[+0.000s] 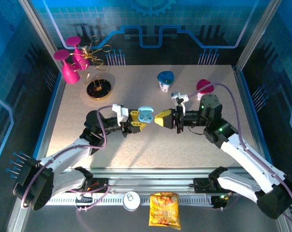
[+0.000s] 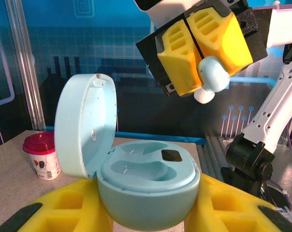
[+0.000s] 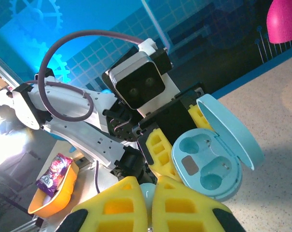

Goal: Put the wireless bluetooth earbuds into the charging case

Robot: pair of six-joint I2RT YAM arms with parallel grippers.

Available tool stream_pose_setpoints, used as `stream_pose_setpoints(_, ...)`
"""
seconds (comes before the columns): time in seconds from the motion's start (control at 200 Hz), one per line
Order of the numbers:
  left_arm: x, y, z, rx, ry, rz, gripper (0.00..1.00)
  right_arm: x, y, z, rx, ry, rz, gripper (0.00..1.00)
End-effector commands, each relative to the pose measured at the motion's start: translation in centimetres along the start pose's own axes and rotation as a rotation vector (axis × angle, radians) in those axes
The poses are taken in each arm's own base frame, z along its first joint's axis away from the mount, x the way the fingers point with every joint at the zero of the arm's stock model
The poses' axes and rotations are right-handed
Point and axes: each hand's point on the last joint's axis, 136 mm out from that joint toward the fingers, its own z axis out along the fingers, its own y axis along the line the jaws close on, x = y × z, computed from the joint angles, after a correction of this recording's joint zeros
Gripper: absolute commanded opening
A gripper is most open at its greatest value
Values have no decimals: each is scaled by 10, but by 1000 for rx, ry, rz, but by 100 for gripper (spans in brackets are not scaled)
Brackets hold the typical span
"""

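Pale blue earbud (image 2: 212, 77) held over open case (image 2: 146, 188).
The left gripper (image 1: 138, 121) is clamped on the case, lid (image 2: 83, 125) up; the right gripper (image 1: 160, 119) pinches the earbud just above and beside the case, near but not touching.

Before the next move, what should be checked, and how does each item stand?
1. The lid of the charging case is open: ok.
2. Both wells are empty: ok.
3. The left gripper has jaws shut on the charging case: ok.
4. The right gripper has jaws shut on the pale blue earbud: ok.
5. The pale blue earbud matches a well's orientation: cannot tell.
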Motion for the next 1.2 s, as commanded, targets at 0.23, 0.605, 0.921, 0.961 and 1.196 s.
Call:
stream_pose_setpoints(0.23,-3,-8,0,33,-10,-12,35,-15,-8,17,69,-18,-81,6)
stream_pose_setpoints(0.605,-9,-10,-1,36,-32,-11,35,-4,-30,36,127,37,-64,5)
stream_pose_setpoints(0.921,-14,-9,-1,28,-46,-2,35,12,-46,35,198,78,-39,15)
stream_pose_setpoints(0.961,-13,-9,-1,29,-46,-4,35,14,-49,34,219,84,-35,19)
stream_pose_setpoints(1.196,-12,-9,-1,29,-45,-6,35,10,-57,30,285,84,-31,27)
